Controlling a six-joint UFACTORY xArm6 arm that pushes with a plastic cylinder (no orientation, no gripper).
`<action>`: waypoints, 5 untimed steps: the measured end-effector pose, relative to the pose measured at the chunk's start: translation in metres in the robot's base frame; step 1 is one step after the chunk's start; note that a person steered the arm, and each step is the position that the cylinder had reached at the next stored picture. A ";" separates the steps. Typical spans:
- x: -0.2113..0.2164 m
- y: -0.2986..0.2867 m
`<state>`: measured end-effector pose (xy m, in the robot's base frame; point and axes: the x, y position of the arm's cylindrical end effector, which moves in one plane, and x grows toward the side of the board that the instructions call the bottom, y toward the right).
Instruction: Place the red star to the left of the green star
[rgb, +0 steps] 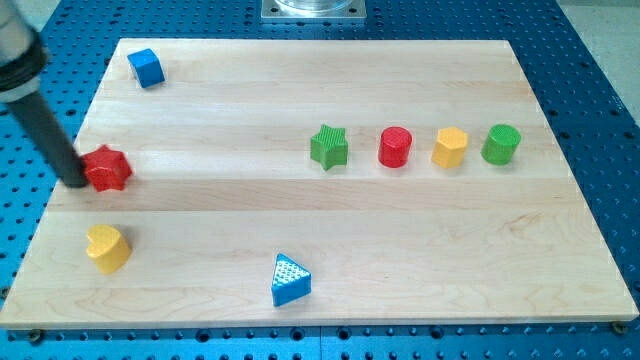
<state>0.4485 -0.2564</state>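
Observation:
The red star (108, 168) lies near the board's left edge. My tip (76, 182) touches the red star's left side, and the dark rod slants up to the view's top left. The green star (328, 147) lies near the board's middle, far to the right of the red star.
A red cylinder (395, 147), a yellow hexagon block (450, 147) and a green cylinder (501, 144) stand in a row right of the green star. A blue cube (146, 67) is at the top left. A yellow heart (107, 247) and a blue triangle (289, 280) lie lower down.

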 end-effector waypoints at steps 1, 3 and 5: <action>-0.003 0.096; 0.030 0.078; -0.005 0.158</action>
<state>0.4432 -0.0981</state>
